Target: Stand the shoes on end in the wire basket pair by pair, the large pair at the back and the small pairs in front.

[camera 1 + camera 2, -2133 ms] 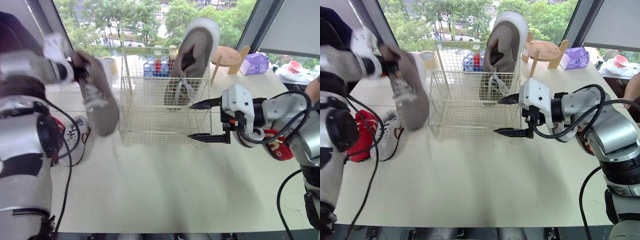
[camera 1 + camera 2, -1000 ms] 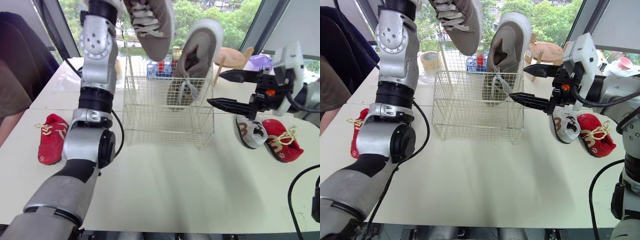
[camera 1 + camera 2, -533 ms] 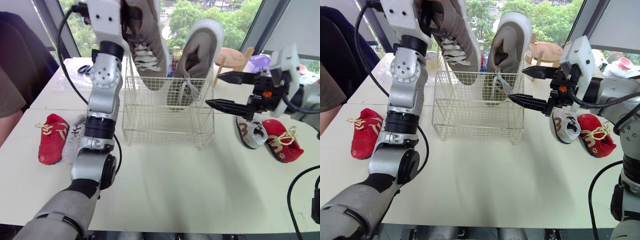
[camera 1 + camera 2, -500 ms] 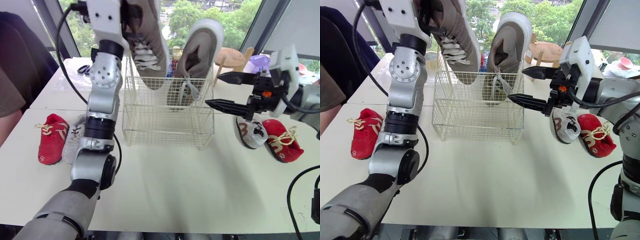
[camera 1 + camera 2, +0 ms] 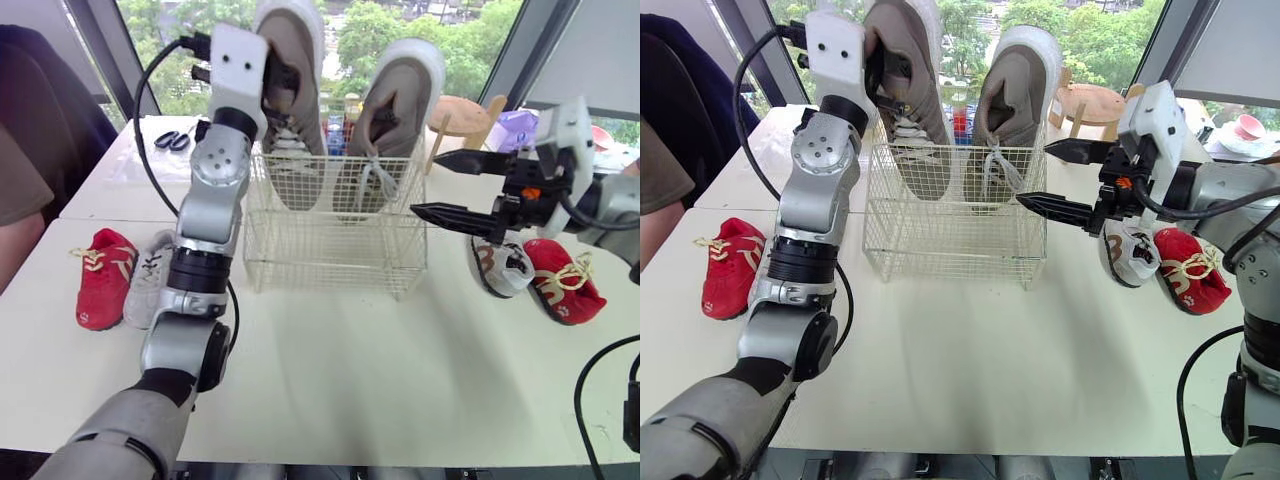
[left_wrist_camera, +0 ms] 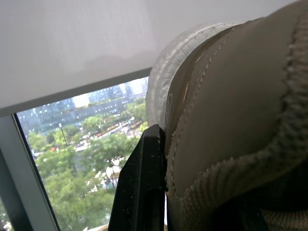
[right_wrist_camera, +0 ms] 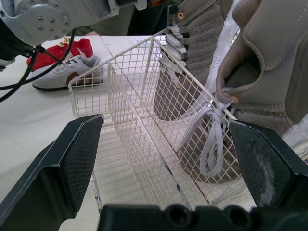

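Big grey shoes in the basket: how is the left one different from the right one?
The left shoe is pinched at its heel by the left end effector; the right shoe stands with nothing holding it. The right shoe's lace loop hangs loose; the left shoe's laces lie flat. Both stand toe down in the basket.

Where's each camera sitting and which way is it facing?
Eye views: on the head, facing forward and down at the white wire basket; both arms show, left gripper shut on a grey-brown suede shoe, right gripper open beside the basket.
Left wrist view: on that wrist, facing along one black finger against the shoe's heel, window beyond.
Right wrist view: facing between its open fingers into the basket.
Shared: eye and right wrist views show basket and that shoe.
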